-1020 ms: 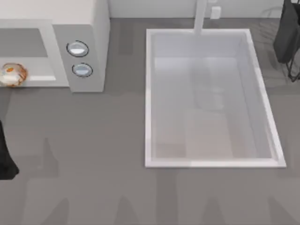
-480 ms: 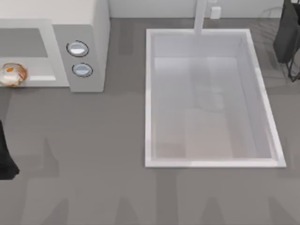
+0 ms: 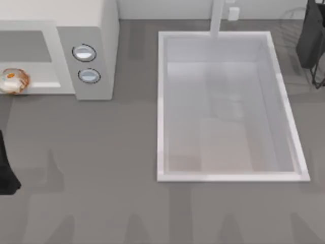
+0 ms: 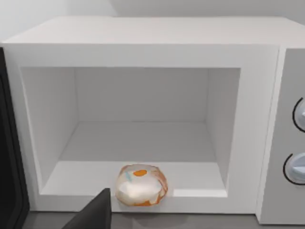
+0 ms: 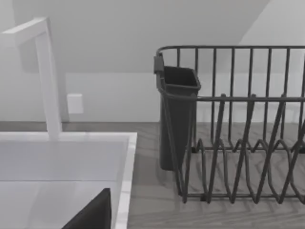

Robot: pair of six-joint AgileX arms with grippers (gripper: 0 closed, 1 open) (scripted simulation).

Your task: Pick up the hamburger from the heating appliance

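Observation:
The hamburger (image 3: pixel 13 81) (image 4: pixel 141 185), a small tan-orange bun with pale patches, sits at the front lip of the heating appliance's grey cavity. The heating appliance (image 3: pixel 96 46) (image 4: pixel 257 119) is an off-white microwave at the table's back left, with two round dials (image 3: pixel 84 53) on its panel. Its dark door (image 4: pixel 8 167) stands open beside the cavity. My left arm (image 3: pixel 5 173) is at the table's left edge, in front of the microwave and apart from the bun. One dark fingertip (image 4: pixel 95 213) pokes into the left wrist view just short of the hamburger.
A large white sink basin (image 3: pixel 284 101) with a tap (image 3: pixel 217 18) takes up the middle and right. A dark wire dish rack (image 5: pixel 248 143) with a cutlery cup (image 3: pixel 311 35) stands at the back right, in front of my right wrist camera.

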